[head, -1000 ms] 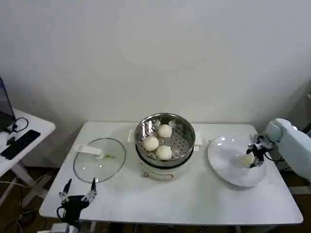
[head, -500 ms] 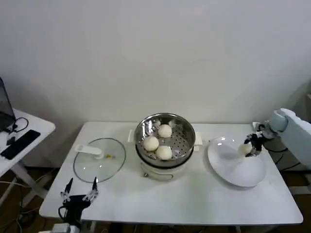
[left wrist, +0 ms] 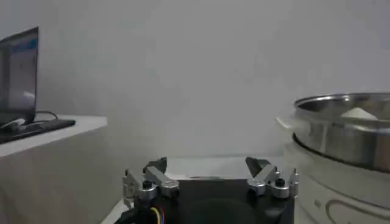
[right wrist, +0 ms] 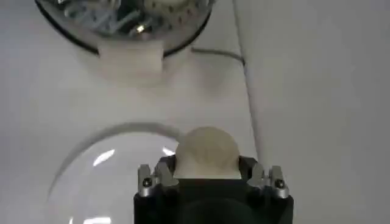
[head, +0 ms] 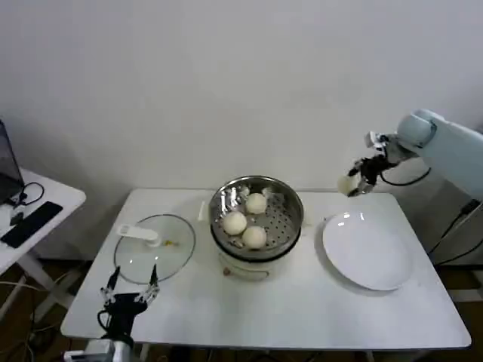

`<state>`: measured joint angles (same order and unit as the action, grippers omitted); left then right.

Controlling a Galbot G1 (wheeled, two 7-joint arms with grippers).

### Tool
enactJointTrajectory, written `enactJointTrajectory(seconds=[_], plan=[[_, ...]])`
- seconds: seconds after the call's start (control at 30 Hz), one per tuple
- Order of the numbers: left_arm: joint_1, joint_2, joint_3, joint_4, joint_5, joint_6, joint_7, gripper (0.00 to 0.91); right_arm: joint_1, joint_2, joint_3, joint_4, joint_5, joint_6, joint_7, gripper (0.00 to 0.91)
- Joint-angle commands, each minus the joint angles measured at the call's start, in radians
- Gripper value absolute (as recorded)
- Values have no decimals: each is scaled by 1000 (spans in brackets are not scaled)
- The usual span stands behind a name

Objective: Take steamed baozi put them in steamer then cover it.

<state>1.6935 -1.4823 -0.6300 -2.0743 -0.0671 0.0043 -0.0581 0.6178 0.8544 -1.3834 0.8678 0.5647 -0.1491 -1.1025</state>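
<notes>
Three cream-white baozi [head: 245,222] lie in the shiny steel steamer [head: 256,216] on its white cooker base at the table's middle. My right gripper [head: 354,181] is raised above the table, right of the steamer and behind the plate, shut on a fourth baozi [right wrist: 206,153]. The steamer's rim [right wrist: 125,21] lies beyond it in the right wrist view. The glass cover [head: 155,246] with its white handle lies flat on the table left of the steamer. My left gripper [head: 130,290] waits open and empty at the table's front left edge, near the cover.
A white plate [head: 367,250] lies bare on the table's right side, below the raised right gripper. A side desk with a laptop and black device [head: 30,223] stands at the far left. The wall runs close behind the table.
The right gripper has lifted the baozi off the plate and carried it up and leftward toward the steamer. The left gripper has barely shifted.
</notes>
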Motion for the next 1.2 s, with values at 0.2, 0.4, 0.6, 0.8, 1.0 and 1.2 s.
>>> enactJointTrajectory(seconds=[0.2, 0.4, 0.6, 0.8, 1.0, 1.2], plan=[[-35, -1, 3, -3, -6, 8, 1, 907, 211, 279, -321, 115, 387, -87, 40, 736], [-46, 1, -3, -1, -15, 14, 0, 907, 172, 366, -325, 106, 405, -92, 48, 725], [-55, -1, -10, 4, -24, 17, 0, 907, 130, 413, -346, 90, 401, -91, 55, 736], [-64, 3, -19, 7, -30, 21, 1, 907, 70, 440, -335, 61, 380, -90, 61, 736], [-70, 10, -30, 14, -33, 21, 6, 907, 41, 437, -339, 55, 363, -91, 69, 725], [-69, 8, -21, 19, -30, 18, 6, 907, 27, 406, -342, 60, 335, -90, 80, 725]])
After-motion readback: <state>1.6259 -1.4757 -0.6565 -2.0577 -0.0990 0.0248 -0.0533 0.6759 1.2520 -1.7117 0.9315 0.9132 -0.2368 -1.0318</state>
